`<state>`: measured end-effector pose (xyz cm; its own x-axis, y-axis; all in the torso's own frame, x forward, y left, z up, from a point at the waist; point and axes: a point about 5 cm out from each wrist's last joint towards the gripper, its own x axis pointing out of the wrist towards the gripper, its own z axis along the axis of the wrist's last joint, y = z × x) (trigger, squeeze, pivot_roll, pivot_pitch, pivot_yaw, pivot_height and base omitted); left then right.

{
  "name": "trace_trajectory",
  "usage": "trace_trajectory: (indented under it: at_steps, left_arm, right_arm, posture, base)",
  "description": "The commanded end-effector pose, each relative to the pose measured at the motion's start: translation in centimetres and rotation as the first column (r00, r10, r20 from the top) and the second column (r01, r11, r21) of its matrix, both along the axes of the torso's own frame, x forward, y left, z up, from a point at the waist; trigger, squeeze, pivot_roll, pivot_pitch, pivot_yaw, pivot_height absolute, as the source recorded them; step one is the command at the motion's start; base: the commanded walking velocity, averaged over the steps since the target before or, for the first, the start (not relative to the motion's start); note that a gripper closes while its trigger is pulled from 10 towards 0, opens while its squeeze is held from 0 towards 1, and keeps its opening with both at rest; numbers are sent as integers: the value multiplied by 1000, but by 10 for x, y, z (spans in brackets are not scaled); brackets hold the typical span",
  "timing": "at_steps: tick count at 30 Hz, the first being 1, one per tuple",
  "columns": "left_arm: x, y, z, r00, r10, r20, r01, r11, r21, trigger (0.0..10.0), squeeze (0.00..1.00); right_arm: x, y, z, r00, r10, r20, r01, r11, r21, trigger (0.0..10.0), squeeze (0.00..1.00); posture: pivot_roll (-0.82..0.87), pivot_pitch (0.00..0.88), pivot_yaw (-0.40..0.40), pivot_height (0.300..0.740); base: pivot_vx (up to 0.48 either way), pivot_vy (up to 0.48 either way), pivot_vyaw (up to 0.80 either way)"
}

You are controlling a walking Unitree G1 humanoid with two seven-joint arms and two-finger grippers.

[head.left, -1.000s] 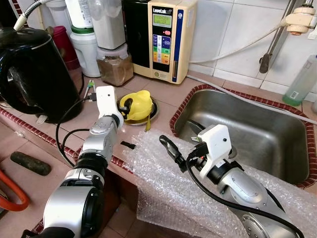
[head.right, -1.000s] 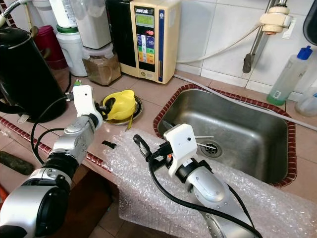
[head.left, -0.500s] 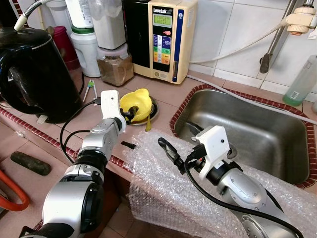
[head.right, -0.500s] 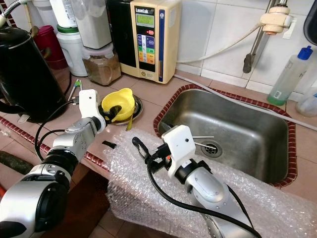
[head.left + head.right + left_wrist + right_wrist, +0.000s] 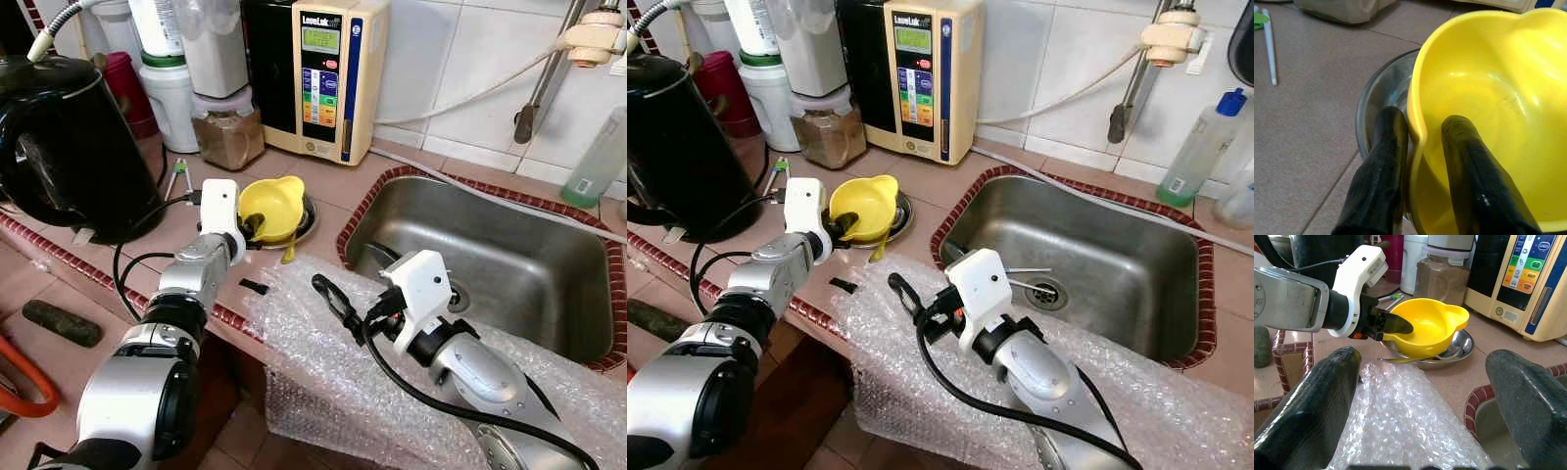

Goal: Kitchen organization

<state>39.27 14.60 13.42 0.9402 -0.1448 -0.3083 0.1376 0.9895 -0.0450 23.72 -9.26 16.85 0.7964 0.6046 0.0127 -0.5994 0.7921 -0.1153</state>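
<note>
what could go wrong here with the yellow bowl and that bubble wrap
1. The left hand pinches only the thin rim of the yellow bowl, one finger inside and one outside, so the bowl may tip or slip as it moves.
2. A yellow spoon lies in the metal dish under the bowl and could be dragged out.
3. The bubble wrap hangs over the counter edge beneath the open right hand and may slide off.

The bowl (image 5: 273,207) sits in a metal dish (image 5: 306,217) on the counter (image 5: 323,181), left of the sink (image 5: 509,264). The kettle (image 5: 61,147) stands further left, the jar (image 5: 227,130) behind. Bubble wrap (image 5: 323,362) drapes over the counter's front edge.
</note>
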Motion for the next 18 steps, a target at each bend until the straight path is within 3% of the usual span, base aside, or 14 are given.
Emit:
trace_trajectory:
  at_steps: [1, 12, 18]
  left_arm:
    - [-1, 4, -4, 1000, -3, -6, 3, 1000, 24, 0, 0]
    - [-1, 1, -1, 999, -5, 34, 5, 1000, -14, 0, 0]
    - [-1, 1, 1, 998, -13, 64, 12, 1000, 7, 0, 0]
  right_arm:
    - [2, -1, 1, 1000, 1, 8, -1, 1000, -8, 10000, 0]
    - [3, -2, -1, 1000, 7, 6, -7, 1000, -27, 10000, 0]
    - [2, -3, -2, 1000, 5, 7, -5, 1000, -31, 10000, 0]
  posture:
    - [-118, 0, 63, 740]
    - [-118, 0, 54, 740]
    - [-121, 0, 54, 740]
  base:
    - [0, 0, 0]
    - [0, 0, 0]
    - [0, 0, 0]
